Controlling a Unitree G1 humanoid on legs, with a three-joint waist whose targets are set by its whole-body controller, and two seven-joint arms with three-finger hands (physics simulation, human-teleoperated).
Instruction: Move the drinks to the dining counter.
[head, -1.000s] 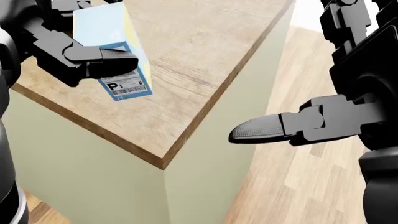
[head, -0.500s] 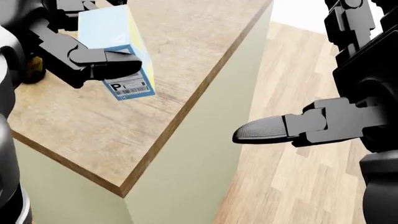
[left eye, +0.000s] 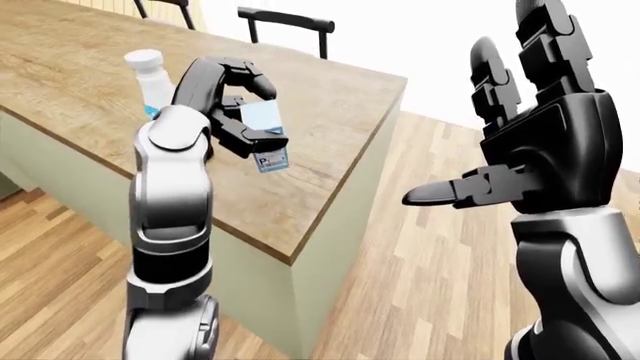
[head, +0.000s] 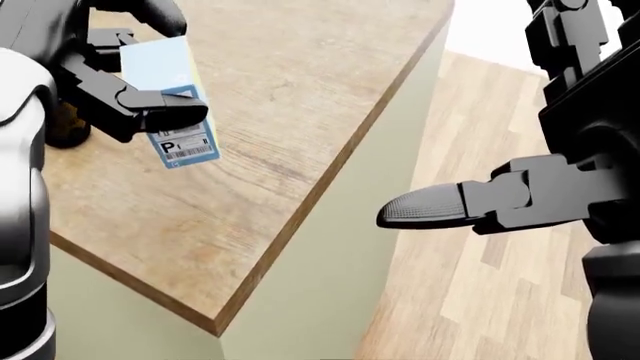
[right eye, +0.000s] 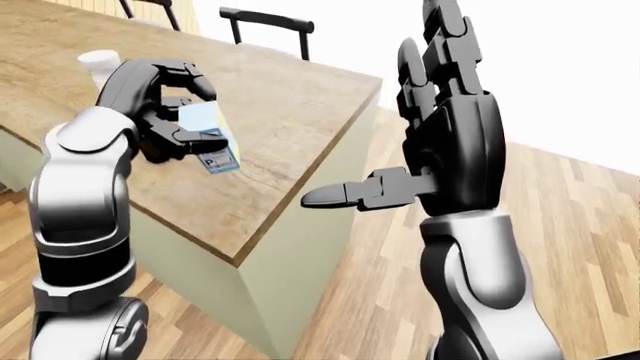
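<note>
A light blue drink carton (head: 160, 64) with a barcode label hangs tilted just above the wooden dining counter (head: 300, 90), near its right edge. My left hand (head: 145, 86) is shut on it, fingers over the top and thumb across its face. A white bottle with a blue label (left eye: 148, 75) stands on the counter left of that hand. A dark brown thing (head: 58, 124) sits behind the hand, mostly hidden. My right hand (left eye: 480, 127) is raised over the floor to the right of the counter, open, fingers up and thumb pointing left.
The counter's corner (head: 220, 330) juts toward the bottom of the head view above pale green side panels. Black chairs (left eye: 285, 22) stand along its top edge. Wood plank floor (head: 500, 285) lies to the right.
The whole picture shifted as the camera moved. My left hand carried the carton a little left, further in over the counter. The right hand kept its pose.
</note>
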